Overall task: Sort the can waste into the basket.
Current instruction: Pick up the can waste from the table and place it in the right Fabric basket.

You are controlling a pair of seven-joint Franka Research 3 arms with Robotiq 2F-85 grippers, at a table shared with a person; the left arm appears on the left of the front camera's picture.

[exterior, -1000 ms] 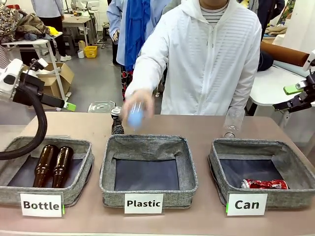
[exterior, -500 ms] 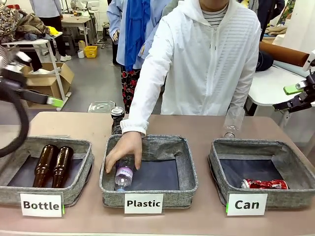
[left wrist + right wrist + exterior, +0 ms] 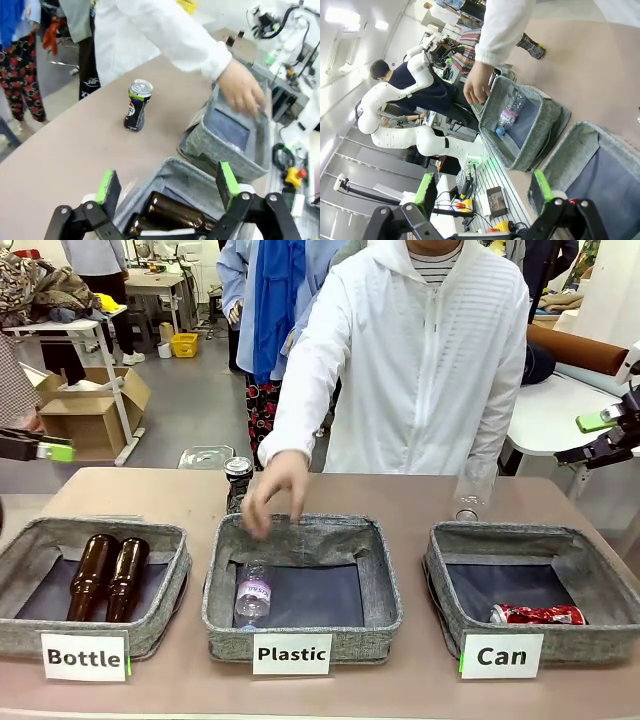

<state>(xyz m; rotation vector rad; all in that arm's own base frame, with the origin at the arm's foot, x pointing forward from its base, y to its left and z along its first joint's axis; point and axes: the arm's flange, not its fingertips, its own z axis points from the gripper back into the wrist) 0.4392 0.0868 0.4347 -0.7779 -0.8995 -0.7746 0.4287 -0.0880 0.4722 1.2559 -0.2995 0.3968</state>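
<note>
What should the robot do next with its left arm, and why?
Probably reach the left gripper, open above the Bottle basket, toward the dark can standing on the table ahead. The red can already lies in the Can basket, so this one is left; mind the person's hand nearby.

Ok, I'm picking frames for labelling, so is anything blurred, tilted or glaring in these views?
Front view: the Can label is sharp, but the person's hand over the Plastic basket is slightly motion-smeared. Left wrist view: the table runs tilted and a little soft, though the dark can is legible. Right wrist view: rolled sideways, with lights blown out at top left.
</note>
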